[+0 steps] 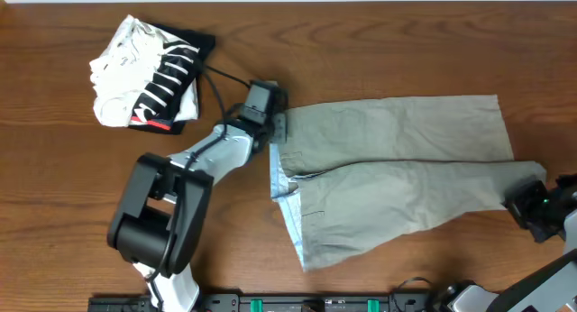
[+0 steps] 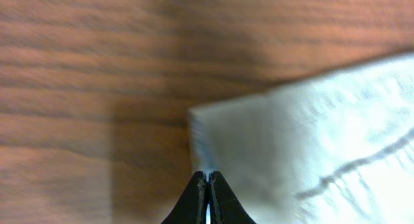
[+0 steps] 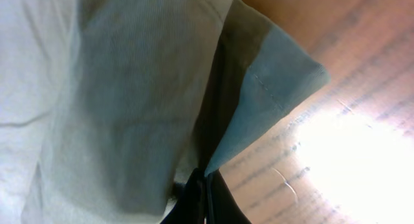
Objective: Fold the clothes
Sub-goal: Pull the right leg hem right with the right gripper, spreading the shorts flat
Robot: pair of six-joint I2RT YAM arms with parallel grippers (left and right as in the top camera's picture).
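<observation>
**Now only the right claw is closed on the shorts, set for a fold**

The shorts lie flat on the wooden table. The waistband is at one end, the two legs are at the other, and pale blue lining shows at the open fly.

The left claw sits at the waistband corner farther from the robot, with its jaws fully closed. Its own camera shows the tips meeting right at the cloth's edge. It looks to hold nothing, though the blur leaves that uncertain.

The right claw is at the hem end of the nearer leg. It is shut on the hem, which its camera shows raised off the wood.

To fold cleanly, I would lift both ends only a little and keep the cloth taut between them. Hem and waistband should be brought edge to edge before anything is let go. A thin pinch can slip, so move slowly.

A folded striped garment lies well apart from the shorts, beyond the waistband end, and should not interfere. The left arm and its black cable lie just beside the waistband. A leg swung over that way risks landing on them.
</observation>
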